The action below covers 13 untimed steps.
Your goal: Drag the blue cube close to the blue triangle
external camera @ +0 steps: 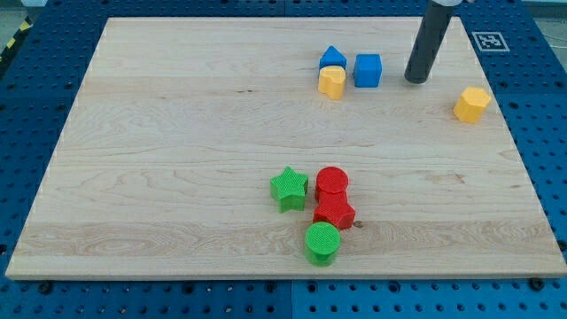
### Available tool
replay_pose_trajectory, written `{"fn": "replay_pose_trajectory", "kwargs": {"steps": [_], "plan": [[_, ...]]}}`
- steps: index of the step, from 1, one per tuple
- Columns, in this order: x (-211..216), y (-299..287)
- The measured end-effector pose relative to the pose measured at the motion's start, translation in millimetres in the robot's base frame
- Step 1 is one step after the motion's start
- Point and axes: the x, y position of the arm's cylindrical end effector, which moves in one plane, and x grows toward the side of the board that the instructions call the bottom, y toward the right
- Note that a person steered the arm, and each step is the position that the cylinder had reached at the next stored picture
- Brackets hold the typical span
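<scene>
My tip (416, 80) sits just right of the blue cube (368, 70), not touching. Blue triangle (332, 58) is just left of the cube. No fingers here, just a rod.

A green star (289, 188) and green cylinder (322, 243) flank 2 touching red blocks (333, 199).

Narrow gap — blue cube (368, 70), blue triangle (332, 58).

You have a single view, set above the wooden board's (177, 133) near edge and looking down at a slant toward its far edge, which narrows with distance. It stands back enough to hold all four corners and a strip of the blue pegboard table (35, 89) around them.
</scene>
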Motion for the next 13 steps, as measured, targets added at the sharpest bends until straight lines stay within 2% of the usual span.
{"fn": "replay_pose_trajectory", "kwargs": {"steps": [11,12,13], "plan": [[0,-56],[0,-56],[0,-26]]}}
